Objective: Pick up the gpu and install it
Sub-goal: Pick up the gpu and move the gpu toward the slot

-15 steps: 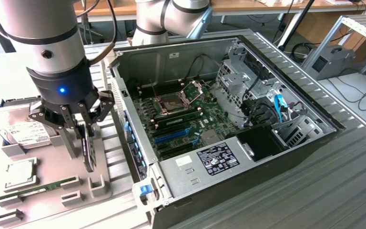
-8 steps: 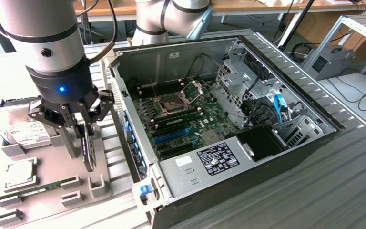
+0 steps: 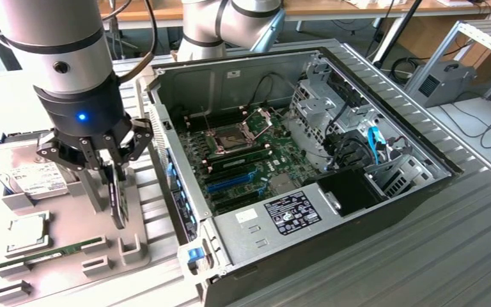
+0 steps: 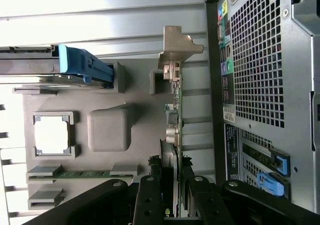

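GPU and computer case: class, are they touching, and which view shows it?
Apart. The wrist view shows a bare strip of ribbed table between the gpu, standing on edge, and the computer case.

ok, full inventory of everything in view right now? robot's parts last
gpu: 1, green with silver bracket, upright on edge at the parts holder
hard drive: 1, silver with white label, on the holder, exterior view's left
CPU: 1, silver, in a holder pocket
memory stick: 1, green, standing on its long edge in the holder
parts holder: 1, grey, beside the case
PC case: 1, black, side open, mid-table
motherboard: 1, green with blue slots, inside the case
power supply: 1, silver, labelled, inside the case
table: 1, ribbed grey metal, under everything
arm: 1, grey and black, above the holder
gripper: 1, black, fingers shut on the gpu
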Tool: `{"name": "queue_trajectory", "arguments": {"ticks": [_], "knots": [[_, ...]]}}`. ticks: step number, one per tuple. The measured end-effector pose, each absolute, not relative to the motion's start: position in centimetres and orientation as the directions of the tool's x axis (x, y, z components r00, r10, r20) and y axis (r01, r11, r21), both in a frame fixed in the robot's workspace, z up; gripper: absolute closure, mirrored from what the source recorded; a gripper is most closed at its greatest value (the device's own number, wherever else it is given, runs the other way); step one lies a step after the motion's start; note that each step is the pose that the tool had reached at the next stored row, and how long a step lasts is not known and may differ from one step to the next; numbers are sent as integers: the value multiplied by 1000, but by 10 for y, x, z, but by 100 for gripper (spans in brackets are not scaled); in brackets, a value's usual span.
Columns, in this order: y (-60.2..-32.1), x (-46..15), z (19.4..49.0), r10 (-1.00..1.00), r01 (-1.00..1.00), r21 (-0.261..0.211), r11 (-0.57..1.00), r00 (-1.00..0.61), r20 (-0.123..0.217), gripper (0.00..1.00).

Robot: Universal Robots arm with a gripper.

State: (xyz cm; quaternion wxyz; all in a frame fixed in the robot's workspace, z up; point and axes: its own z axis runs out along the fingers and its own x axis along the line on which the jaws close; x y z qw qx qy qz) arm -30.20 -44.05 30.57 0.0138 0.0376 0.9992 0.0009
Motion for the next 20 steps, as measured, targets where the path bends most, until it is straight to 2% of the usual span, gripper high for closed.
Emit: {"name": "queue_trajectory", "arguments": {"ticks": [20], "knots": [[-440,-302,313,75,75,3,997,-997,-28,74]]}}
